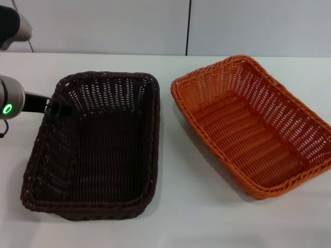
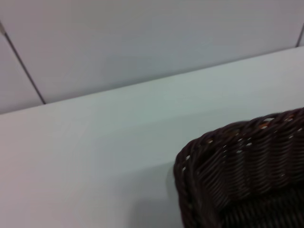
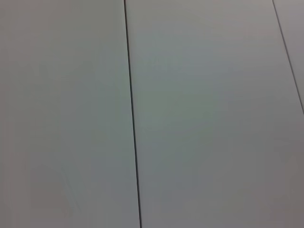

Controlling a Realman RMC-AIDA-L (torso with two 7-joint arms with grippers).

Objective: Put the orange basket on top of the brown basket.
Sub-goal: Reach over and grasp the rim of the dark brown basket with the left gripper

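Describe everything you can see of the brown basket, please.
The brown basket is a very dark, almost black, rectangular woven wicker-style tray with openwork sloping sides and a braided rim. It sits upright and empty on the white table, left of the orange basket and apart from it. The left gripper is at its left rim, near the far corner.

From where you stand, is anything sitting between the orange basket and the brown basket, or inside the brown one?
Nothing visible does. Only bare white table separates the orange basket from the brown basket, whose inside holds no objects. The left gripper sits at the brown basket's far-left rim, away from that gap.
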